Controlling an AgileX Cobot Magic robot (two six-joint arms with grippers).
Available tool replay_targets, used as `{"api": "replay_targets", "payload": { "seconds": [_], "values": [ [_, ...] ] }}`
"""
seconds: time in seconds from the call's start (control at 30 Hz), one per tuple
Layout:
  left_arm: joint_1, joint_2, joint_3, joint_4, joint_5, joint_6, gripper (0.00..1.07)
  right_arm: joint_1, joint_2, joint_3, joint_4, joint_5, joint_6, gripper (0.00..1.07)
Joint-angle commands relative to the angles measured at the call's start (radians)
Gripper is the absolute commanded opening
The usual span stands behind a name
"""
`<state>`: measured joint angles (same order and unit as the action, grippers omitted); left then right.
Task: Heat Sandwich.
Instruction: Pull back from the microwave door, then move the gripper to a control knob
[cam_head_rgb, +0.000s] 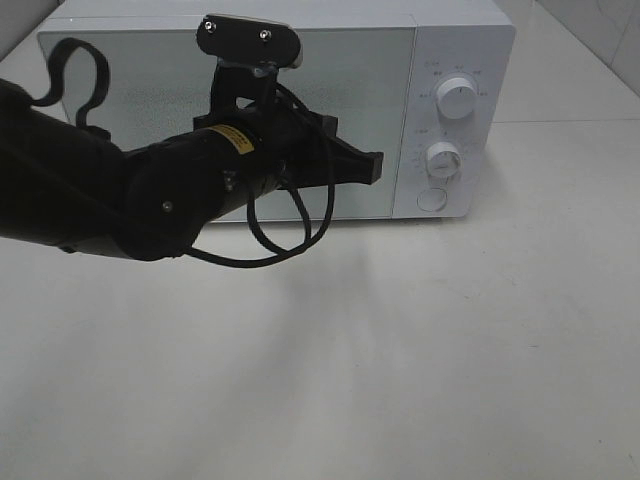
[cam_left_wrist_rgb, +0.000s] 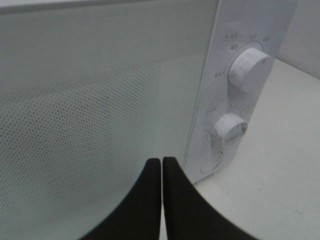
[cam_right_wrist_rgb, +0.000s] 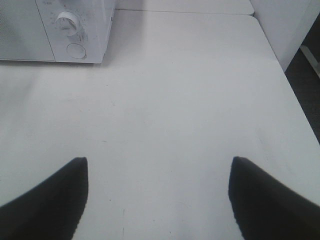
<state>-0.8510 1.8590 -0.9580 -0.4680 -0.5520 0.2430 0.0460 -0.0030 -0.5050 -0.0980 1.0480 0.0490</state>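
microwave (cam_head_rgb: 130, 80) door sits closed; our left gripper (cam_head_rgb: 372, 166), jaws pressed together and empty, hovers at its glass, while our right gripper (cam_right_wrist_rgb: 159, 160) gapes wide over the table (cam_right_wrist_rgb: 200, 75).

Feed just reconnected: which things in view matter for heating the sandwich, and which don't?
Job: microwave, door closed; upper dial; lower dial; round button; left gripper, shut, near them. Sandwich not in view.
Idle: right gripper, open above the table.

The microwave (cam_head_rgb: 455, 40) casing looks like smooth white plastic, its dotted door (cam_left_wrist_rgb: 75, 125) glossy; worktop (cam_head_rgb: 450, 350) matt white; left end effector (cam_left_wrist_rgb: 161, 162) matt black.
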Motion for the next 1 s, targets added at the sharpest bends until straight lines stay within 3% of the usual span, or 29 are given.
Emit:
{"api": "replay_targets", "payload": {
  "seconds": [0.03,0.07,0.1,0.13,0.27,0.47,0.57,0.63,0.8,0.87,1.0],
  "values": [
    [-0.006,-0.053,0.028,-0.001,0.111,0.005,0.10,-0.006,-0.026,0.001,-0.002,-0.009,-0.005,0.76],
    [-0.006,-0.065,0.033,-0.001,0.150,0.005,0.17,-0.006,-0.026,0.001,-0.002,-0.009,-0.005,0.76],
    [-0.006,-0.084,0.036,-0.001,0.221,0.005,0.39,-0.006,-0.026,0.001,-0.002,-0.009,-0.005,0.76],
    [-0.006,-0.084,0.036,-0.001,0.221,0.005,0.39,-0.006,-0.026,0.001,-0.002,-0.009,-0.005,0.76],
    [-0.006,-0.111,0.036,-0.003,0.341,0.005,1.05,-0.006,-0.026,0.001,-0.002,-0.009,-0.005,0.76],
    [-0.006,-0.154,0.036,0.055,0.529,0.031,1.03,-0.006,-0.026,0.001,-0.002,-0.009,-0.005,0.76],
    [0.002,-0.195,0.036,0.176,0.709,0.063,1.03,-0.006,-0.026,0.001,-0.002,-0.009,-0.005,0.76],
    [0.002,-0.204,0.036,0.195,0.751,0.056,1.03,-0.006,-0.026,0.001,-0.002,-0.009,-0.005,0.76],
    [0.073,-0.264,0.034,0.207,0.894,0.015,1.03,-0.006,-0.026,0.001,-0.002,-0.009,-0.005,0.76],
    [0.139,-0.305,0.034,0.209,0.961,-0.003,1.03,-0.006,-0.026,0.001,-0.002,-0.009,-0.005,0.76],
    [0.217,-0.345,0.034,0.209,1.015,-0.003,1.03,-0.006,-0.026,0.001,-0.002,-0.009,-0.005,0.76]
  ]
}}
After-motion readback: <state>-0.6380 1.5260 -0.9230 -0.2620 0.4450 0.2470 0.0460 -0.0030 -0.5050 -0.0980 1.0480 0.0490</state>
